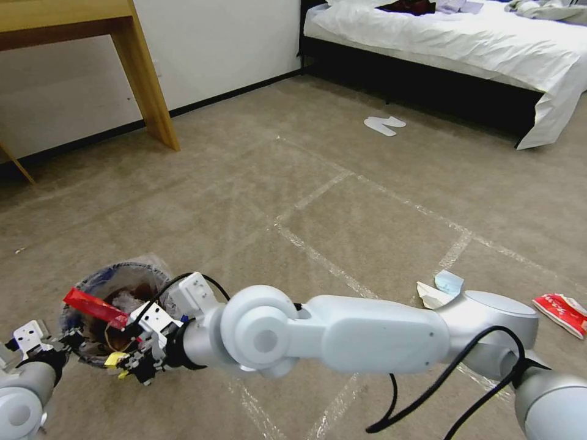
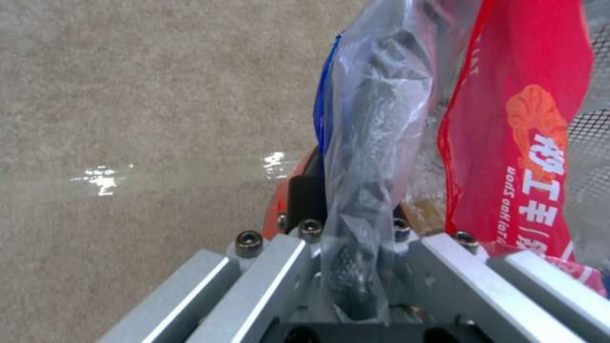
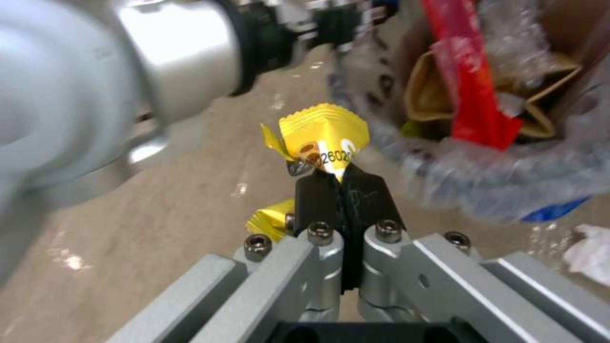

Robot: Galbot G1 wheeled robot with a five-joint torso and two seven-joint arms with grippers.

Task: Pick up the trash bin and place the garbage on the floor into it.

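Note:
The trash bin (image 1: 122,287), a small bucket with a clear liner, hangs at the lower left of the head view. My left gripper (image 1: 68,341) is shut on its rim, and the liner (image 2: 371,143) is pinched between the fingers. A red wrapper strip (image 1: 95,307) and a brown paper bag (image 3: 432,95) stick out of the bin. My right arm reaches across, and my right gripper (image 1: 124,365) is shut on a tiny yellow wrapper (image 3: 325,138) just outside the bin's near rim (image 3: 457,166). On the floor at right lie a white packet (image 1: 433,296), a blue mask (image 1: 449,282) and a red-white packet (image 1: 561,313).
A wooden desk leg (image 1: 147,79) stands at the back left by the wall. A bed (image 1: 465,43) is at the back right, with white slippers (image 1: 384,125) before it. Tape lines cross the carpet (image 1: 318,201). A white tissue (image 3: 591,252) lies near the bin.

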